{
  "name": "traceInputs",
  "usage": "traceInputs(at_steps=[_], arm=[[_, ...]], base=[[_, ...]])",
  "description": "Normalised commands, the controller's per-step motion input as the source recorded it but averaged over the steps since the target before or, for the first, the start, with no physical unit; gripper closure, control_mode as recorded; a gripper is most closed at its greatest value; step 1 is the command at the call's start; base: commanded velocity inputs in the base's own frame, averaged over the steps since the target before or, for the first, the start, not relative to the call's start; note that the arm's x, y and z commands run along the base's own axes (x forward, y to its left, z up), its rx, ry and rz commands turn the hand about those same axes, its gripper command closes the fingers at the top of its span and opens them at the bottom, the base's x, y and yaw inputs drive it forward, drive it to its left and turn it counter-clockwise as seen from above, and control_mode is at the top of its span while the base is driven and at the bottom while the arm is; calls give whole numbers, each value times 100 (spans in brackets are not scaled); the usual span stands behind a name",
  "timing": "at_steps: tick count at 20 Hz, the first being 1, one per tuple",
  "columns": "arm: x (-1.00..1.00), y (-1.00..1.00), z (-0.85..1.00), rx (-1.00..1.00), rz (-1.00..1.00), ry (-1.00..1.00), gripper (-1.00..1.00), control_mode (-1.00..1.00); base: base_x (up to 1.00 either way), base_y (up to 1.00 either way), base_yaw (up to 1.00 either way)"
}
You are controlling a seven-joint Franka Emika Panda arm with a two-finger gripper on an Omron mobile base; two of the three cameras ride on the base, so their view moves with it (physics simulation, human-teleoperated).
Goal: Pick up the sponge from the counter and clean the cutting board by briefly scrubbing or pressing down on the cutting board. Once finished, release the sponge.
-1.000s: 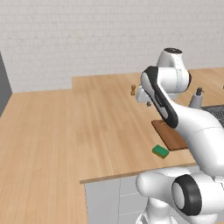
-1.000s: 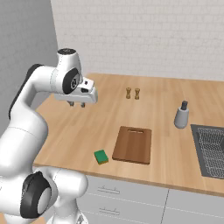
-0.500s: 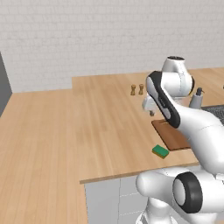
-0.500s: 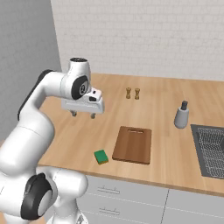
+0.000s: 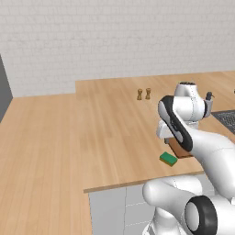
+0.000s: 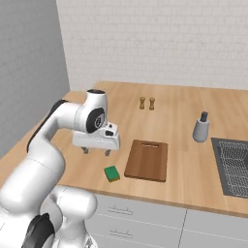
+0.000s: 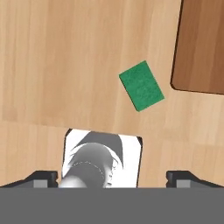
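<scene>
The green sponge (image 6: 112, 173) lies flat on the light-wood counter (image 6: 179, 121) near its front edge, just left of the dark reddish-brown cutting board (image 6: 147, 160). My gripper (image 6: 97, 149) hovers above the counter, a little behind and to the left of the sponge, pointing down. Its fingers (image 6: 85, 150) stand wide apart with nothing between them. In the hand view the sponge (image 7: 141, 85) sits tilted above and right of centre, a corner of the cutting board (image 7: 201, 48) lies at the upper right, and the gripper (image 7: 113, 177) is open. The left base view has the sponge (image 5: 168, 159) beside the arm.
Two small wooden shakers (image 6: 147, 103) stand at the back of the counter. A grey bottle (image 6: 201, 127) stands right of the board, next to a sink (image 6: 235, 167) with a wire rack. The counter's front edge runs just below the sponge.
The arm has swung forward and down from the counter's left side toward the sponge. The fingers have stayed wide apart. Sponge and board have not moved.
</scene>
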Motion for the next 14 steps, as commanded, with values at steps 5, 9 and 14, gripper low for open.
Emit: traceInputs(at_steps=[5,9,14], arm=[[0,1,-6,0,1,0,-100,-100],[5,0,-40,0,3,0,-100,-100],[23,0,-29,0,8,-3,-100,-100]], base=[[0,0,0],[0,0,0],[0,0,0]])
